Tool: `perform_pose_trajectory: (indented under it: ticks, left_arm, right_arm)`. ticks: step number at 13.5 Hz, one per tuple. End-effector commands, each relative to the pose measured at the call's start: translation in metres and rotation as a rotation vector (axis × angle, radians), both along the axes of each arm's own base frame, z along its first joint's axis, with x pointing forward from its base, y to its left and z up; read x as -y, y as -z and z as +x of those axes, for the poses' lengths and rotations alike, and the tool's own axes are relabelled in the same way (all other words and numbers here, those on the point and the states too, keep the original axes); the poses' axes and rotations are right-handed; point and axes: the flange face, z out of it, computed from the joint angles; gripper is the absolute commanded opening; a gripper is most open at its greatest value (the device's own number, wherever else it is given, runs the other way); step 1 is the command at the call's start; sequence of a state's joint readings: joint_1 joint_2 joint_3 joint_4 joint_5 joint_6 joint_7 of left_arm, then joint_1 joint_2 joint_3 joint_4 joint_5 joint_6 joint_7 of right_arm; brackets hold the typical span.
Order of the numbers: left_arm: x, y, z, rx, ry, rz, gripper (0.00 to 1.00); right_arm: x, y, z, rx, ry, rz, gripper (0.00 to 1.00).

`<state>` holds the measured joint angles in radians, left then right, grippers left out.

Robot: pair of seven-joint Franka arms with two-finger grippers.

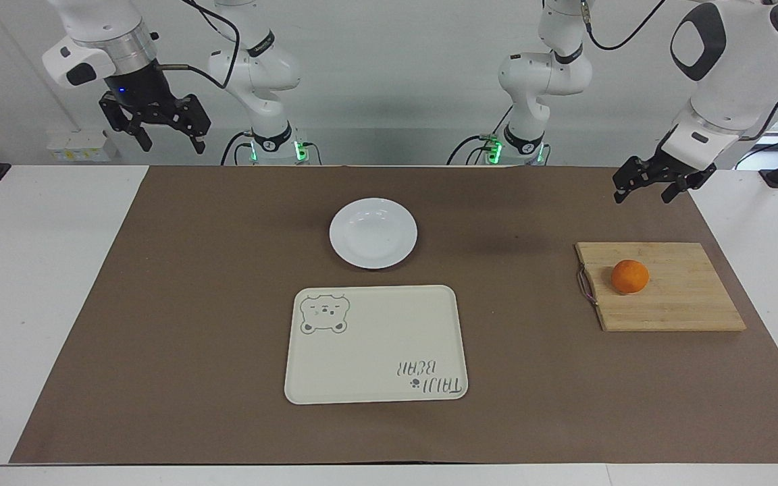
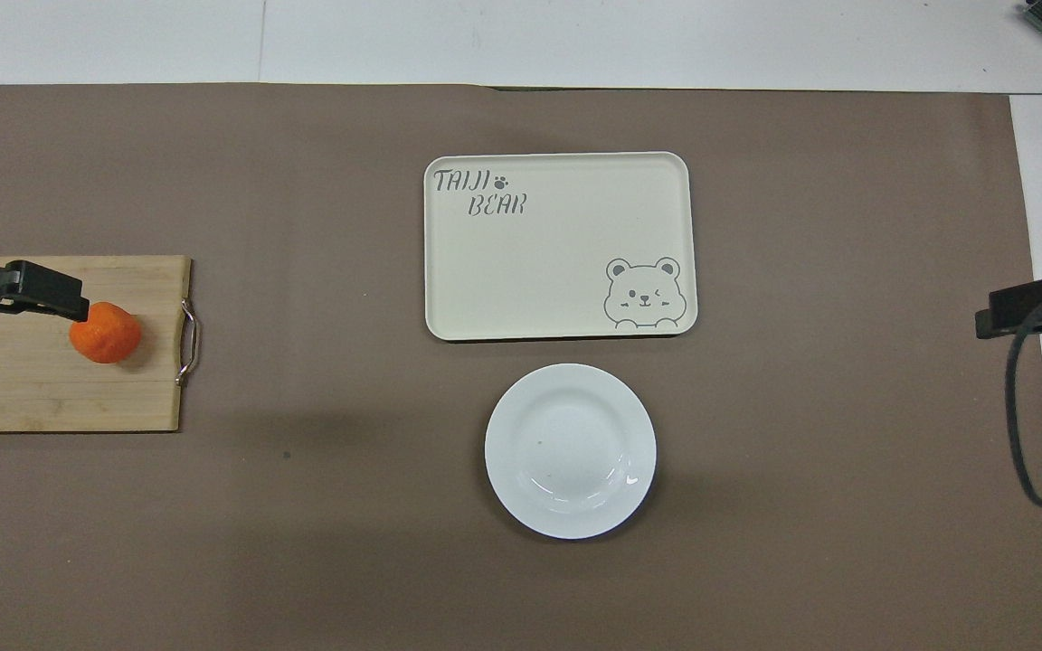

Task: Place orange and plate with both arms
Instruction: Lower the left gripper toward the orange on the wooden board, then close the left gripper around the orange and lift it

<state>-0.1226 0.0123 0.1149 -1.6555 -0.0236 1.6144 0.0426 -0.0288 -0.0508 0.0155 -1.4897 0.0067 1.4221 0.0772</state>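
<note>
The orange rests on a wooden cutting board toward the left arm's end of the table. The white plate lies empty on the brown mat in the middle, nearer to the robots than the tray. My left gripper hangs open in the air over the board, well above the orange. In the overhead view one of its fingers overlaps the orange's edge. My right gripper waits open and high, over the table's edge at the right arm's end.
A cream rectangular tray with a bear drawing lies empty, just farther from the robots than the plate. The board has a metal handle on the side facing the plate. A black cable hangs by the right arm.
</note>
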Motion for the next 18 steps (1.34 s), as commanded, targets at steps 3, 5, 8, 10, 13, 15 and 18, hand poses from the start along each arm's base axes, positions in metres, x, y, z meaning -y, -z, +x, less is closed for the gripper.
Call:
perform_pose_trajectory:
  ticks: [3, 5, 8, 10, 13, 15, 18]
  left_arm:
    - [-0.026, 0.036, -0.004, 0.036, 0.031, 0.01, 1.0]
    - [-0.041, 0.058, 0.0, 0.038, 0.027, 0.01, 1.0]
    - [-0.067, 0.095, 0.002, 0.052, -0.005, 0.016, 1.0]
    - [-0.072, 0.121, 0.007, 0.053, 0.002, 0.02, 1.0]
    - [-0.096, 0.168, 0.023, 0.052, 0.002, 0.03, 1.0]
    - [-0.098, 0.19, 0.025, 0.054, -0.001, 0.034, 1.0]
    - [-0.097, 0.229, 0.024, 0.075, -0.002, 0.041, 1.0]
  right_arm:
    - [0.002, 0.001, 0.001, 0.01, -0.021, 0.018, 1.0]
    - [0.002, 0.001, 0.001, 0.01, -0.021, 0.018, 1.0]
    - [0.002, 0.001, 0.001, 0.011, -0.021, 0.018, 1.0]
    - [0.003, 0.001, 0.001, 0.01, -0.019, 0.018, 1.0]
    - [0.002, 0.001, 0.001, 0.011, -0.021, 0.018, 1.0]
    - [0.002, 0.001, 0.001, 0.011, -0.021, 0.018, 1.0]
    - [0.002, 0.001, 0.001, 0.01, -0.021, 0.018, 1.0]
